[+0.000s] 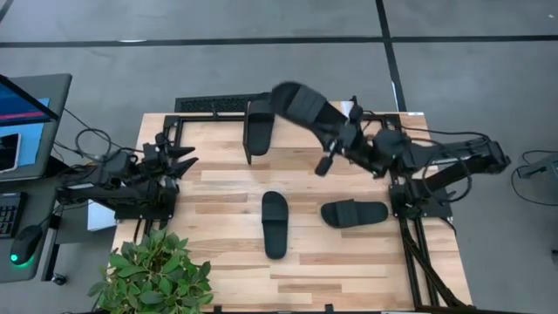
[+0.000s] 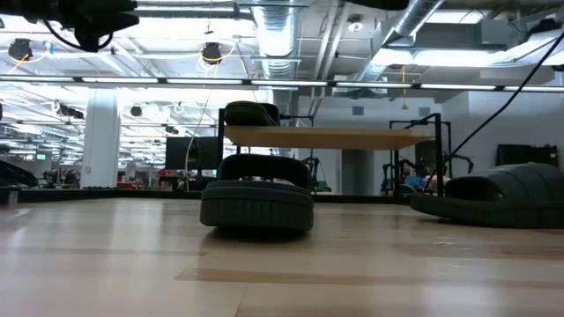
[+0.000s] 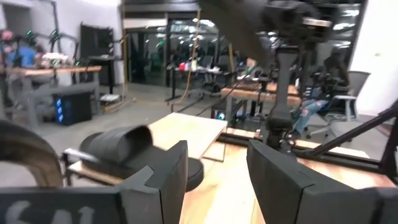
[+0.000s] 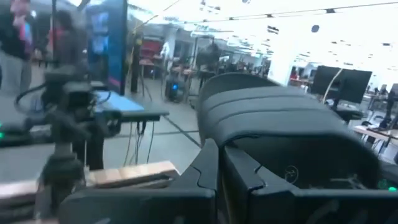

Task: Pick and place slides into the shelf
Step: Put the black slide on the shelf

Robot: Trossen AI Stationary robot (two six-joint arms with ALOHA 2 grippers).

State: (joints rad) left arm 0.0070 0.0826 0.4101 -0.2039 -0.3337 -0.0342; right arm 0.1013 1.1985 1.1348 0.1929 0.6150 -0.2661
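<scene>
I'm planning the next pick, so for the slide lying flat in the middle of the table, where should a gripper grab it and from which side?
Probably the sole's edge at the open heel end of the middle slide, coming from above, one finger on each long side. It lies sole-down, lengthwise toward the shelf, strap at that end, so its heel half is flat and bare. The left gripper is open and idle; the right gripper already holds a slide.

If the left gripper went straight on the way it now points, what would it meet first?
Probably the slide lying on the shelf. The left wrist view looks past the open left gripper at that slide and the shelf's wood top beyond it. Depth is unclear, so it might pass beside the slide.
</scene>
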